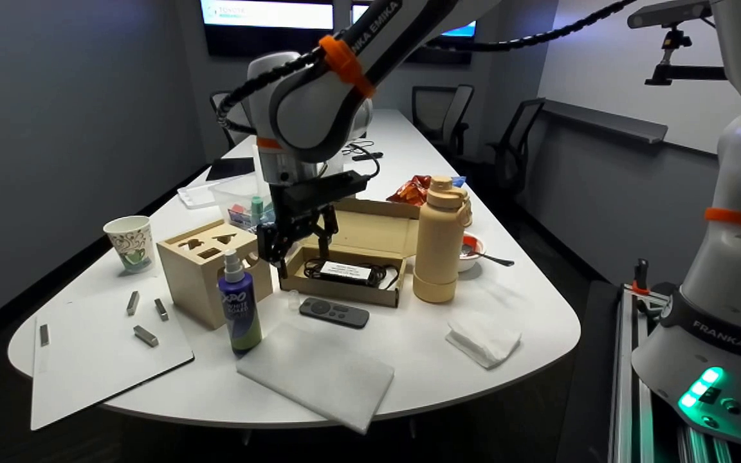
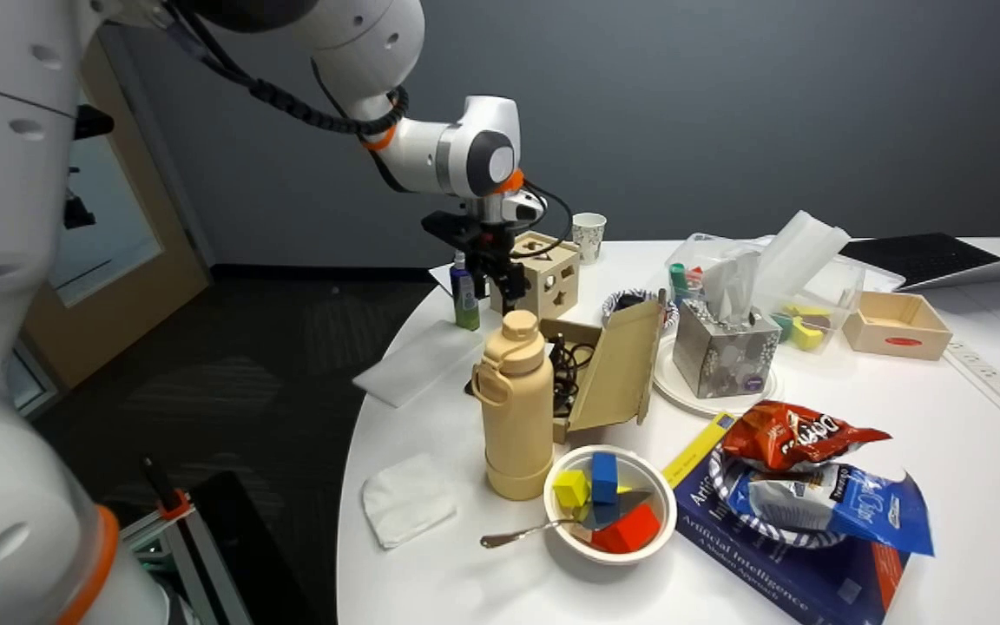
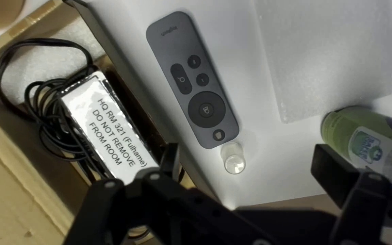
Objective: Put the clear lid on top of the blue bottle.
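The clear lid (image 1: 293, 300) is a small see-through cap standing on the white table at the end of the grey remote. It also shows in the wrist view (image 3: 234, 161), between the spread fingers and below them. The blue bottle (image 1: 240, 315) stands upright in front of the wooden box, purple-blue above and green below, with a bare white spray nozzle. It also shows in an exterior view (image 2: 465, 295), and its lower part at the right of the wrist view (image 3: 369, 143). My gripper (image 1: 303, 260) is open and empty above the lid; in the wrist view its fingers (image 3: 248, 161) are wide apart.
An open cardboard box (image 1: 345, 292) with cables lies beside the left finger. The remote (image 1: 334, 312) touches or nearly touches the lid. A wooden shape box (image 1: 193, 283), tan canister (image 1: 438, 244), foam sheet (image 1: 319, 376) and whiteboard (image 1: 100, 360) are around.
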